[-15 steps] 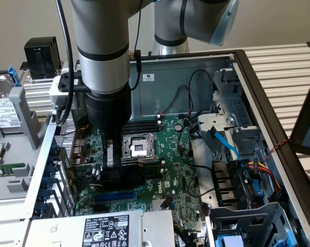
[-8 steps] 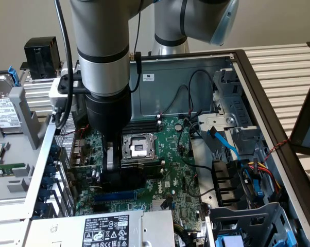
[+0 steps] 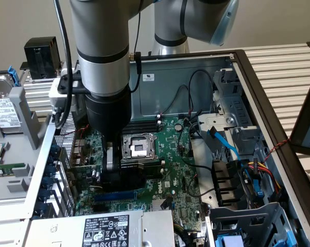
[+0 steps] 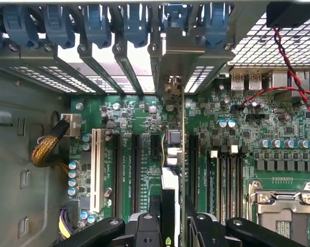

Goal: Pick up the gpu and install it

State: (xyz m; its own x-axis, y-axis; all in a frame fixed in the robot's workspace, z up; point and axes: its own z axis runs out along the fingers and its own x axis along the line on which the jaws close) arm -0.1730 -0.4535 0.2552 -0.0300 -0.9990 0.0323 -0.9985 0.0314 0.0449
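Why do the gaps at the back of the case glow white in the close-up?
Wrist view: light from outside washes out the open slot gaps, while the fingers holding the gpu look dark. Exterior view: the arm shades the motherboard beneath it.

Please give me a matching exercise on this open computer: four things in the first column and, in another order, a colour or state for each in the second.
Things:
1. gpu
2. twisted wire
3. latches
4. PCI slot

Colour or state:
A. white
B. blue
C. red and black
D. held edge-on in the gripper

Pairs: 1-D, 2-C, 3-B, 4-A.
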